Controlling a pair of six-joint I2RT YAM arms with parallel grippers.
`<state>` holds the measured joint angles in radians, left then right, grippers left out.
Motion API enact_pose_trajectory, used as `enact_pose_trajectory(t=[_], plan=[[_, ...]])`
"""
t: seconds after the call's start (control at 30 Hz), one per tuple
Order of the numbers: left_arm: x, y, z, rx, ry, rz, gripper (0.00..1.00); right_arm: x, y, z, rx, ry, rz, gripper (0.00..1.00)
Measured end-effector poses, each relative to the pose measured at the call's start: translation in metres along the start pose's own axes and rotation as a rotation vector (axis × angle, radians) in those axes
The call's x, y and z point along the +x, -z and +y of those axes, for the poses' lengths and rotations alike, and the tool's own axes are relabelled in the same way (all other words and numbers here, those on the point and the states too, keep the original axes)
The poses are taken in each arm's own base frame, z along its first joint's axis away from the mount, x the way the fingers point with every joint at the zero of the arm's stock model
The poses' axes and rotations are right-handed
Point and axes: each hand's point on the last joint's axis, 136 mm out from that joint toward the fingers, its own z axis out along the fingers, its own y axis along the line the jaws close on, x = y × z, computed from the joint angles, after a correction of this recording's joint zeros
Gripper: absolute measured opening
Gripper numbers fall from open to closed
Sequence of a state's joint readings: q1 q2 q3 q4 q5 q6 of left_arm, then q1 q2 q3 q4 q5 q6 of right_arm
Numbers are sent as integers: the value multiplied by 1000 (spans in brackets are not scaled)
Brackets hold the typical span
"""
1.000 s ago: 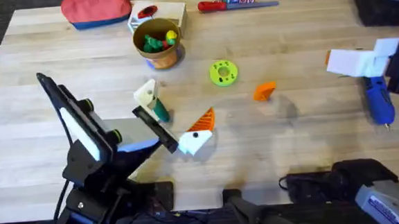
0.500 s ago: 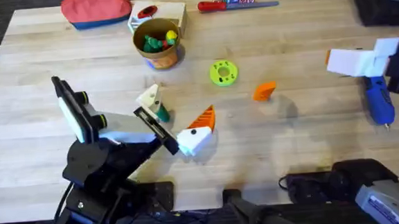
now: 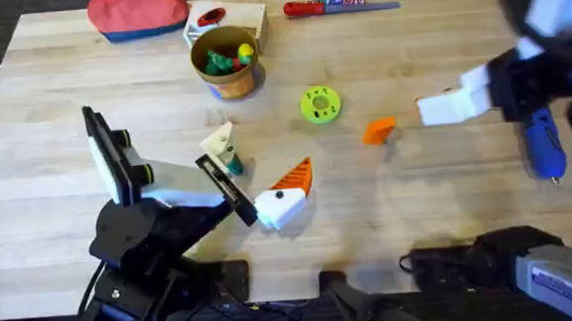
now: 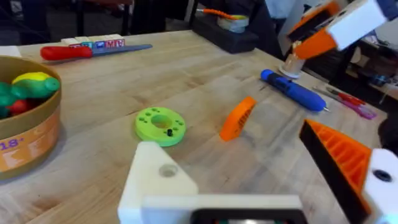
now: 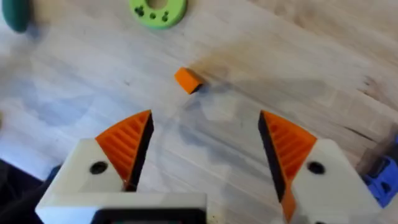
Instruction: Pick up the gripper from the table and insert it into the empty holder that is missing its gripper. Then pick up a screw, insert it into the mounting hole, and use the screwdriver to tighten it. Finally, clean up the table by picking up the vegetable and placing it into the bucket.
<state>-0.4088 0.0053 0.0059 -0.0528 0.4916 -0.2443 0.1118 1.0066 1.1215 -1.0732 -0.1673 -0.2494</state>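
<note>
This looks like a robot lab or a workshop. Two robot arms sit at a big wooden table (image 3: 439,221) made of light planks. Their hands are made of white and orange plastic parts that look printed. Tools lie around: a chunky blue screwdriver (image 3: 544,145) and a slim red-handled file (image 3: 331,6) at the far edge. In the left wrist view, behind the table, there is a dark tray (image 4: 233,34) with more bits in it, and more small tools lie on a side surface (image 4: 345,99). Toy things sit on the table too, like a small bucket (image 3: 225,60) of play food and a red pouch (image 3: 138,12). It is a place for testing robots, not a home.
</note>
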Motion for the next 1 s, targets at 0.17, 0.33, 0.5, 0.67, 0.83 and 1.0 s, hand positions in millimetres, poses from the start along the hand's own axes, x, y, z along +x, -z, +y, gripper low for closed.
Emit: enact_pose_trajectory(t=[0.17, 0.33, 0.5, 0.67, 0.83, 1.0], plan=[[3, 0, -11, 62, 1, 16, 990, -2, -33, 18, -77, 169, 168, 991], [7, 2, -27, 160, -3, 41, 990, 1, -65, 23, -92, 267, 282, 991], [11, 5, -39, 227, -21, 57, 990, 12, -91, 24, -124, 352, 386, 991], [11, 5, -41, 245, -25, 62, 990, 21, -106, 21, -141, 407, 451, 990], [11, 5, -42, 246, -26, 62, 989, 22, -120, 19, -148, 451, 473, 982], [11, 5, -42, 246, -28, 62, 990, 15, -130, 22, -143, 485, 448, 818]])
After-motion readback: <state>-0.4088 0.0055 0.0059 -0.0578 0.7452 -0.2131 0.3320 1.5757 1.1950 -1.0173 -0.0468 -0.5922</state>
